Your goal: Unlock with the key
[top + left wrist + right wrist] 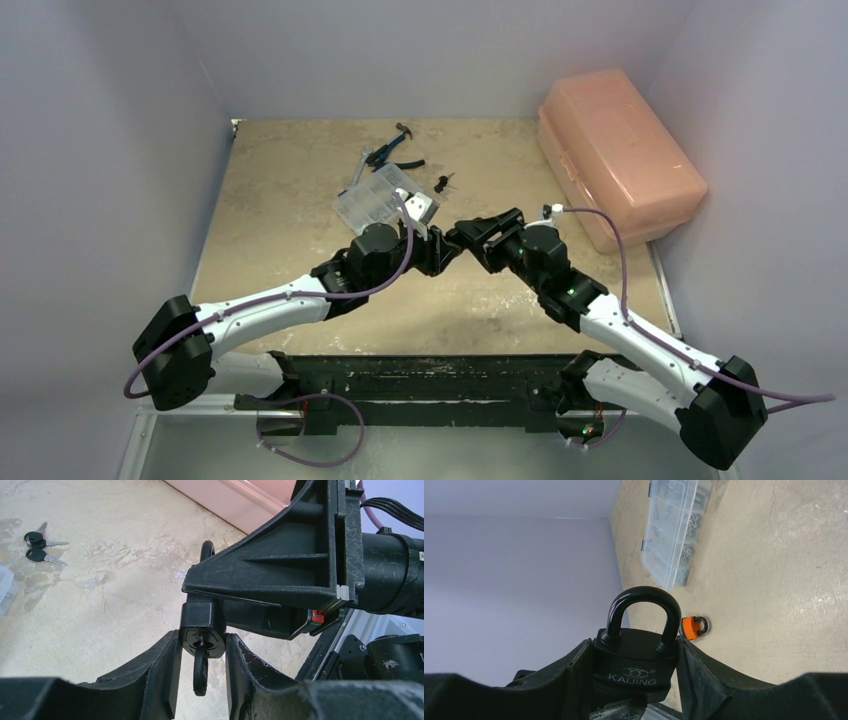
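Note:
A black padlock (pixel 634 662) marked KAIJING sits upright between my right gripper's fingers, and the right gripper (pixel 634 647) is shut on its body, with the shackle closed. In the left wrist view the padlock (pixel 201 625) shows its underside. A black-headed key (pixel 200 672) hangs edge-on from the keyhole. My left gripper (pixel 202 639) straddles the key head, its fingers pressing on either side of the padlock's base, so it is shut on the padlock. From above, the left gripper (pixel 450 250) and right gripper (pixel 472 238) meet tip to tip at mid-table.
Spare keys (pixel 40 545) lie on the table beyond the left gripper. A clear compartment box (pixel 385 200), pliers (pixel 390 155) and a small orange padlock (pixel 691 627) lie behind the grippers. A large pink case (pixel 615 150) stands at the right wall.

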`<state>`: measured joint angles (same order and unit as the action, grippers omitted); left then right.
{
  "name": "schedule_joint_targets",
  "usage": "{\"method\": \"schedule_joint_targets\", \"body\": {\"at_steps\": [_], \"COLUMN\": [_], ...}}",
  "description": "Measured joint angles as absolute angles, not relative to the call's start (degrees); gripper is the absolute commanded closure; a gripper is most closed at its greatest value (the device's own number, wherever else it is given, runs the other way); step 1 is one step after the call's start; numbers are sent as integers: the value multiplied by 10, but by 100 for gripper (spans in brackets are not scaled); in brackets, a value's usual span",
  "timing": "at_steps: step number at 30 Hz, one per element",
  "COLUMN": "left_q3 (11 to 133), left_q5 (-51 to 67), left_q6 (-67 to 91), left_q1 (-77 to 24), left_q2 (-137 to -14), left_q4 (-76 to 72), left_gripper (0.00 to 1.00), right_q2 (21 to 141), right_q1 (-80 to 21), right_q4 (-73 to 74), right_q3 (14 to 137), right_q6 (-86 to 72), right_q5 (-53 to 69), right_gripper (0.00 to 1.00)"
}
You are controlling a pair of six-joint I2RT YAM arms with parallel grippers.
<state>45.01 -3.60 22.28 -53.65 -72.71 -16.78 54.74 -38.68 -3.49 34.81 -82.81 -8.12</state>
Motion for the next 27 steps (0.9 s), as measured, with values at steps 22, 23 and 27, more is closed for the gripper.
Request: {"method": "schedule_joint_targets", "body": {"at_steps": [22,23,27], "left_q3": [385,382,376], "left_q5": [-22,-20,-17], "left_q6": [361,369,398], "left_q1": [-505,-503,-503], "left_q2": [-631,-628,-612], "left_q4": [-192,-192,-198], "left_gripper": [100,100,100], "right_q2": [467,465,467], "right_q1": [-390,-390,-385], "right_q4": [-306,-329,-407], "right_q3": [241,224,171], "right_q6": [-707,-705,-706], "right_q5": [-45,-39,-17], "right_gripper": [1,2,3]}}
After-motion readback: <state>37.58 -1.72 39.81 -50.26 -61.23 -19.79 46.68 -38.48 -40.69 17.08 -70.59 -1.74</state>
